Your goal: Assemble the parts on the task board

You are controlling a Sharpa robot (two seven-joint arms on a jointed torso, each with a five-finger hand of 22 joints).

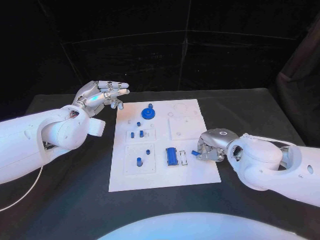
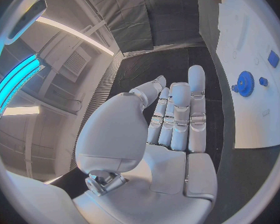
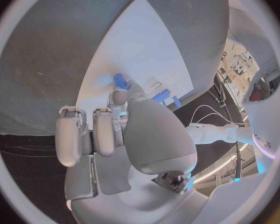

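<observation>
Task board [image 1: 192, 172] lying flat mid-table, long axis running away from the robot, slightly slanted. On it: a blue gear [image 1: 149, 113] at the far end with a small stub rising from its centre; a few small blue pegs [image 1: 136, 134] in the recess nearer; 2 upright-looking blue pegs [image 1: 138, 161] in the near left recess; a blue rectangular block [image 1: 171, 156] just beside it, long axis along the board's length.

Right hand [image 1: 212, 145] raised over the board's right edge, fingers curled together, pinching a small blue part [image 1: 196, 153] at the fingertips; in the right wrist view that blue part [image 3: 119, 79] peeking past the fingertips, clear of the board, mostly hidden, so shape and pointing hard to tell.

Left hand [image 1: 99, 97] raised off the board's far left corner, just beside it, fingers loosely apart, holding nothing; in the left wrist view palm open and fingers [image 2: 196, 109] stretched out straight, side by side.

Far right recesses of the board faint, contents unreadable.
</observation>
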